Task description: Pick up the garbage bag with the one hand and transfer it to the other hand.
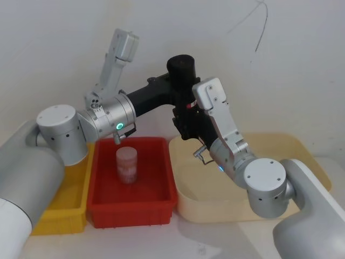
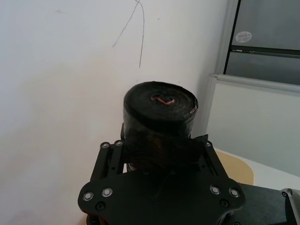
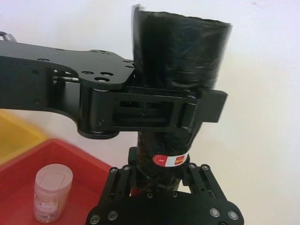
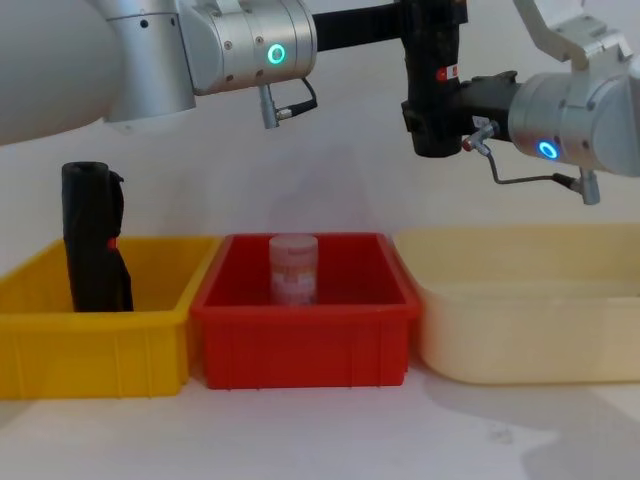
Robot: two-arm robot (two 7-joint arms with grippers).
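The garbage bag (image 1: 180, 81) is held upright in the air above the gap between the red bin (image 1: 132, 202) and the cream tray (image 1: 237, 208), well clear of both. The left gripper (image 3: 154, 110) is clamped across its upper part, coming in from the left. The right gripper (image 3: 161, 185) has its fingers around the lower end, just below the red-and-white sticker (image 3: 170, 160). From the right wrist view they look closed on the roll, though I cannot be sure how firmly they bite.

That is the risk. If the left gripper lets go before the right one truly holds, the smooth roll could slip straight down and land in the red bin beside the pink jar (image 1: 128, 166), or tip toward the tray. A low hold on a tall roll may also let it lean once the upper support goes.
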